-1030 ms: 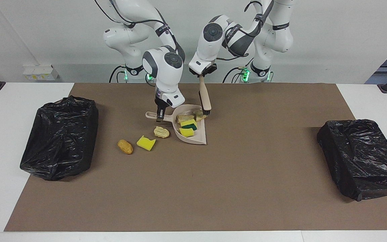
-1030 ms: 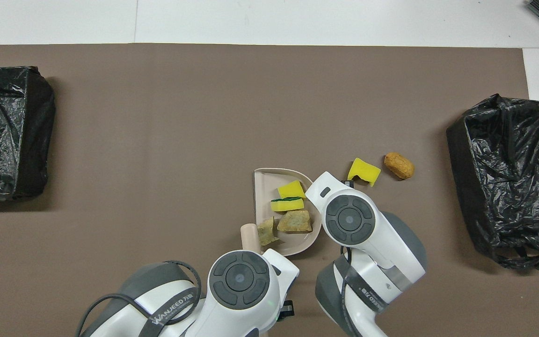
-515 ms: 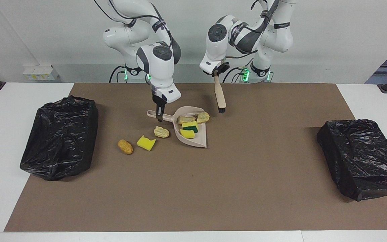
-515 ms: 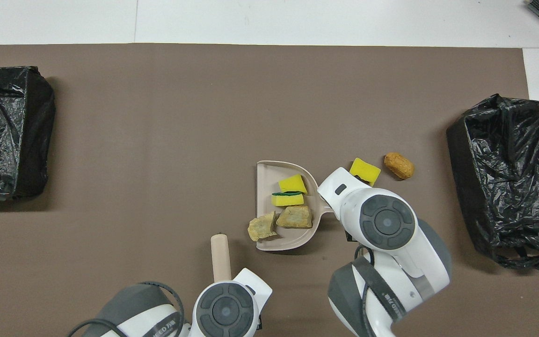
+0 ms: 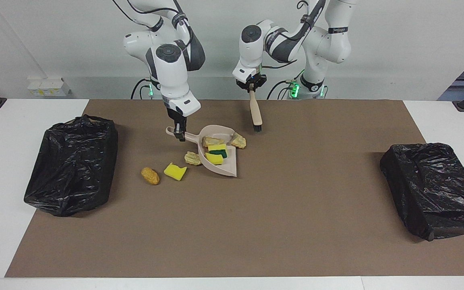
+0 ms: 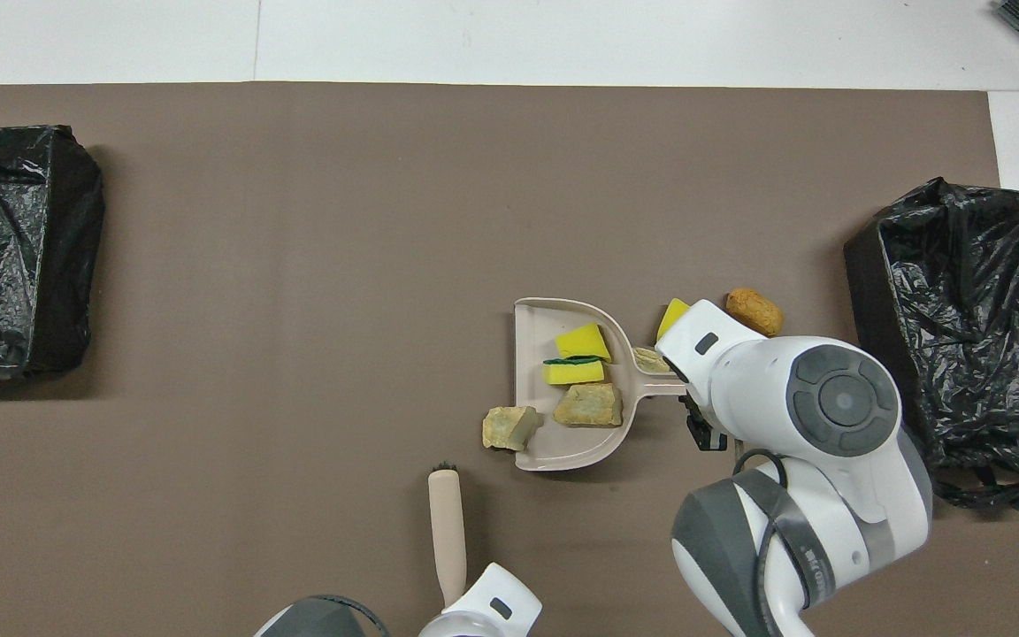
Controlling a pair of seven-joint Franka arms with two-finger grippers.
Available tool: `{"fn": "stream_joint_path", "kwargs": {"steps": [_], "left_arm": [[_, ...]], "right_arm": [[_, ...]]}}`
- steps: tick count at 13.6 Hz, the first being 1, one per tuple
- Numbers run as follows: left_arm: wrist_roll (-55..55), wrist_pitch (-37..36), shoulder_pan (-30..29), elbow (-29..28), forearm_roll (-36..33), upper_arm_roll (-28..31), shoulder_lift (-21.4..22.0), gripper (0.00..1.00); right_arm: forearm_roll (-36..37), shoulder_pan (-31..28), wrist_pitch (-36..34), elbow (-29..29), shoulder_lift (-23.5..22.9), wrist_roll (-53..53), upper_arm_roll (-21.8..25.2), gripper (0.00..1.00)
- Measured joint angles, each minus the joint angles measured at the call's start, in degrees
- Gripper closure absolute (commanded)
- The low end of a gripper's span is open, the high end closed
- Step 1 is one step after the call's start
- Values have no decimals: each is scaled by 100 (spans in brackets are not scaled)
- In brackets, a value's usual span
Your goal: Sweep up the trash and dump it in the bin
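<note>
While the right gripper [image 5: 181, 136] clamps the handle of the beige dustpan [image 5: 227, 166], the pan hangs lifted and tilted above the brown mat [image 5: 280, 225]. Two yellow sponge pieces [image 5: 214, 154] and one tan lump [image 5: 211, 141] lie in the pan; a second tan lump [image 5: 239, 141] sits at its rim toward the left arm. Three scraps remain on the mat: a pale lump [image 5: 192, 158], a yellow sponge [image 5: 175, 171] and a brown lump [image 5: 150, 176], near the black bin [image 5: 71, 165] at the right arm's end. The left gripper [image 5: 251, 89] is closed on the brush [image 5: 255, 112], bristles down, above the mat.
</note>
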State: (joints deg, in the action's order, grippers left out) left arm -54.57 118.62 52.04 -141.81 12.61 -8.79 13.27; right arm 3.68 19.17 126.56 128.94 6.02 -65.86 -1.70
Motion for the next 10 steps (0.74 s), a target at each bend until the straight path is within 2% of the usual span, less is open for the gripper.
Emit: {"fn": "stream_joint_path", "kwargs": {"steps": [2, 6, 10], "left_arm": [[270, 263, -198, -9, 97, 59, -168, 100], [1267, 332, -960, 218, 314, 132, -504, 100], [2030, 331, -955, 759, 428, 58, -1021, 100]], "right_arm": [[-3, 1, -24, 24, 0, 0, -3, 100], [-6, 70, -57, 93, -79, 0, -11, 100], [205, 424, -53, 11, -204, 0, -18, 100]]}}
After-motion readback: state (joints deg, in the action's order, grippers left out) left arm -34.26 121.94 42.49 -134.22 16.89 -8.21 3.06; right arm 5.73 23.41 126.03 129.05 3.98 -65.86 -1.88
